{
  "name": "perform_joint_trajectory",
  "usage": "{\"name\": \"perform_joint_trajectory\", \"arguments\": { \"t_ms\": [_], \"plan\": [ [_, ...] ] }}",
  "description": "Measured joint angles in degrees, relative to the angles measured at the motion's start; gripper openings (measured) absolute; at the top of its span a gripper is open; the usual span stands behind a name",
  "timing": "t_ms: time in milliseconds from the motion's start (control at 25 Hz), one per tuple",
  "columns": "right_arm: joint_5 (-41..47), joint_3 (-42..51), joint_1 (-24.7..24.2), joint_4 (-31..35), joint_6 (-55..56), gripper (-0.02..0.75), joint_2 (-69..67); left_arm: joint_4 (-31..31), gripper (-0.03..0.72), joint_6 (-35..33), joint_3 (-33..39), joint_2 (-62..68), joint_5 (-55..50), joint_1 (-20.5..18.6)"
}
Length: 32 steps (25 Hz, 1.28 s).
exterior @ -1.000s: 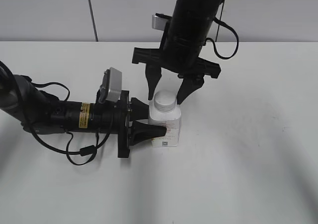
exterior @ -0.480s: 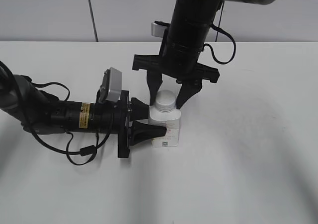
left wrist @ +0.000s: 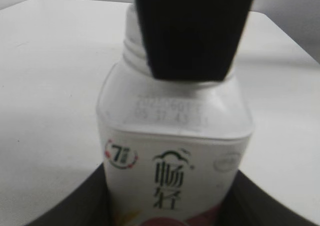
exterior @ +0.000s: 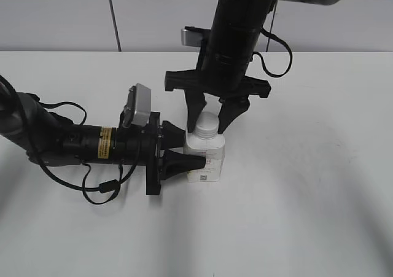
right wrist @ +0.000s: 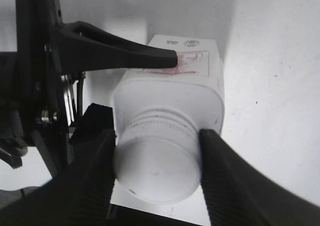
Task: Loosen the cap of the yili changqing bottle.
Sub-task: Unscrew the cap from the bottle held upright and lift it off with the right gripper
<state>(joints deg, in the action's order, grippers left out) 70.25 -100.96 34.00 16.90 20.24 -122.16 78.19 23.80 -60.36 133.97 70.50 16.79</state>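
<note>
On the white table (exterior: 307,197), left gripper (exterior: 190,149) clamps the bottle (exterior: 204,157); right gripper (exterior: 210,114) clamps the cap (exterior: 207,124).

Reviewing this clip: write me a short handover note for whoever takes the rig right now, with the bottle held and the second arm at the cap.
Left gripper: shut on the bottle, clamping its body from the side; bottle stands upright on the table.
Right gripper: above the bottle, fingers either side of the cap, touching or nearly so; firm grip unconfirmed.
Done: bottle steadied, cap straddled.
Left: close firmly on the cap and twist to loosen. Cap looks fully seated on the neck.
</note>
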Motion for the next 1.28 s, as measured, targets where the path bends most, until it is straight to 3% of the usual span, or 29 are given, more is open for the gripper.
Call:
{"name": "perform_joint_trajectory", "arguments": {
  "t_ms": [600, 880, 1280],
  "plan": [
    [0.8, 0.0, 0.0, -1.0, -57.3, 0.401, 0.0, 0.0, 0.333, 0.2, 0.0, 0.0, 0.0, 0.0],
    [0.5, -0.1, 0.0, -2.6, -68.3, 0.401, 0.0, 0.0, 0.333, 0.2, 0.0, 0.0, 0.0, 0.0],
    [0.5, -0.3, 0.4, -4.9, -74.1, 0.4, 0.0, 0.0, 0.332, 0.2, 0.0, 0.0, -0.1, 0.0]
  ]
}}
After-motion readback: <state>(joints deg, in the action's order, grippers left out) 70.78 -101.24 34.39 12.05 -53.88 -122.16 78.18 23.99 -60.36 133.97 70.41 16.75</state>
